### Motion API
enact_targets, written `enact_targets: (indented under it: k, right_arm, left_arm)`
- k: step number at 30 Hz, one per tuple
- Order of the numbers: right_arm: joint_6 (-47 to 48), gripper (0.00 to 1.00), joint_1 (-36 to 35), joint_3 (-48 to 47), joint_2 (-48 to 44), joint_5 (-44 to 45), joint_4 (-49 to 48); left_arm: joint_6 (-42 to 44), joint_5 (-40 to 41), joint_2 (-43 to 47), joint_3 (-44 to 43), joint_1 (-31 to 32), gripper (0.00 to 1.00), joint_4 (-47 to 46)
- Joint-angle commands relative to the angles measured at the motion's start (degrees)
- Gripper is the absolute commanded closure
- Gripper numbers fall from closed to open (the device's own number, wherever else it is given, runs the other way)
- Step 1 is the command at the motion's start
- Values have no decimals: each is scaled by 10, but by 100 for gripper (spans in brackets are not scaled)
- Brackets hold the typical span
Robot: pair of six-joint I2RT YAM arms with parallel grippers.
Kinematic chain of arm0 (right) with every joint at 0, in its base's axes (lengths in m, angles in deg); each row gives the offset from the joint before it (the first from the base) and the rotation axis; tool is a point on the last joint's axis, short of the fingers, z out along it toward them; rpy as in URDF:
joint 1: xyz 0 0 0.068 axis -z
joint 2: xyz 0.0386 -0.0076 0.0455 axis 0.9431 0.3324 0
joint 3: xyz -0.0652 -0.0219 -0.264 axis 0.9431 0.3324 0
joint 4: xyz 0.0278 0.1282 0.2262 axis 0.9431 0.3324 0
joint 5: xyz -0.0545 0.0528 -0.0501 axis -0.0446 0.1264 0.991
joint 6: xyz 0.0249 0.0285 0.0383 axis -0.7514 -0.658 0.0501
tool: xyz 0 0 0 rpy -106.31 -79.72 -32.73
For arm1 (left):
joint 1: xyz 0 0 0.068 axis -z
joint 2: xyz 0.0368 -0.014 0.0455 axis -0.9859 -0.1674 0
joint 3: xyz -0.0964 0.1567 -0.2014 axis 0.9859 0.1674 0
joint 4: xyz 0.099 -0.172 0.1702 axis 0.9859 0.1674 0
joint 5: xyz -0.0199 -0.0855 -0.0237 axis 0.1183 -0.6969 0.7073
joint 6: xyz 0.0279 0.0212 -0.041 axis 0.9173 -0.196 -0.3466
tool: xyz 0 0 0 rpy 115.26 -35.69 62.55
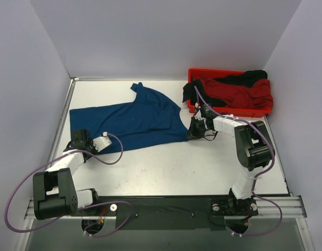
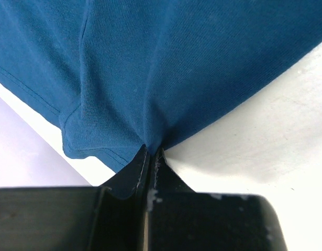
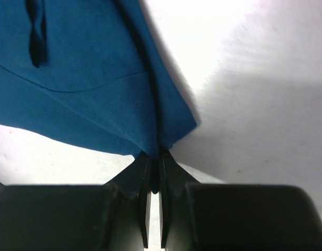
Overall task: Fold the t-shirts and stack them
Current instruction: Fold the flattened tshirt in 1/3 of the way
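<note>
A dark navy-blue t-shirt (image 1: 132,119) lies spread across the left and middle of the white table. My left gripper (image 1: 82,140) is shut on its near left edge; in the left wrist view the cloth (image 2: 166,68) bunches into the closed jaws of the gripper (image 2: 151,151). My right gripper (image 1: 194,132) is shut on the shirt's right corner; in the right wrist view the cloth (image 3: 82,89) is pinched between the jaws of the gripper (image 3: 155,155). A red t-shirt (image 1: 239,93) and a black t-shirt (image 1: 250,77) lie crumpled in the tray.
A red plastic tray (image 1: 229,111) stands at the back right, close behind my right gripper. Grey walls close in the left, back and right of the table (image 1: 176,167). A metal rail (image 1: 171,201) runs along the near edge.
</note>
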Motion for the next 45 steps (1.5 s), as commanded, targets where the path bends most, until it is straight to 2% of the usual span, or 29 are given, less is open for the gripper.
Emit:
enact_targets:
  k: [1, 4, 8, 15, 17, 18, 19, 20, 22, 25, 26, 28, 29, 30, 31, 32, 33, 35, 36, 37, 38, 40, 42, 45]
  right_arm:
    - [9, 100, 17, 37, -56, 35, 56]
    - [31, 100, 18, 77, -107, 52, 118]
    - [31, 100, 18, 153, -220, 92, 192]
    - [-33, 100, 16, 270, -381, 66, 249]
    - [-60, 100, 9, 301, -415, 65, 258]
    - [-69, 99, 7, 309, -425, 61, 261]
    - [-83, 93, 1, 317, -443, 62, 265]
    - [-89, 72, -1, 319, -451, 67, 272]
    - [-103, 59, -6, 314, -477, 78, 287]
    - [-101, 52, -4, 258, -519, 144, 323]
    - [-99, 51, -6, 240, -540, 187, 337]
    - [-87, 51, -18, 197, -556, 226, 338]
    - [-80, 55, -27, 177, -555, 238, 332]
    - [-78, 60, -46, 169, -546, 236, 324]
    - [-80, 80, -54, 166, -537, 217, 302]
    - [-85, 89, -65, 169, -518, 189, 283]
    - [-92, 100, -66, 193, -508, 123, 226]
    - [-125, 100, -66, 245, -486, 56, 132]
    - [-143, 100, -66, 275, -469, 44, 101]
    - [-149, 100, -66, 285, -461, 37, 70]
    - [-153, 100, -66, 298, -443, 37, 63]
    - [-150, 100, -61, 314, -424, 51, 60]
    - [-149, 100, -41, 335, -413, 54, 57]
    - [-144, 100, -6, 356, -410, 47, 60]
  left_arm:
    - [17, -26, 25, -20, -7, 100, 61]
    - [35, -67, 55, -20, -3, 100, 140]
    - [66, -96, 119, -11, 9, 100, 234]
    - [104, -81, 155, -23, 48, 100, 398]
    - [108, -55, 165, -21, 53, 88, 407]
    - [111, -49, 169, -22, 54, 73, 413]
    - [119, -42, 170, -24, 55, 67, 424]
    - [124, -42, 171, -32, 56, 56, 429]
    - [125, -42, 168, -54, 57, 43, 427]
    - [91, -88, 151, -118, 68, 39, 398]
    - [50, -109, 144, -171, 75, 37, 396]
    - [-28, -177, 123, -255, 131, 37, 397]
    - [-55, -221, 108, -284, 149, 37, 391]
    - [-112, -236, 96, -317, 202, 40, 384]
    - [-142, -247, 91, -334, 240, 49, 355]
    - [-187, -243, 80, -335, 307, 52, 329]
    - [-211, -227, 71, -341, 348, 59, 293]
    - [-256, -217, 17, -365, 437, 65, 267]
    - [-280, -192, -23, -370, 494, 67, 255]
    - [-288, -171, -39, -376, 521, 67, 223]
    - [-292, -136, -73, -378, 576, 67, 193]
    - [-287, -93, -121, -388, 641, 67, 156]
    - [-289, -78, -158, -394, 673, 65, 102]
    - [-306, -89, -208, -421, 683, 62, 58]
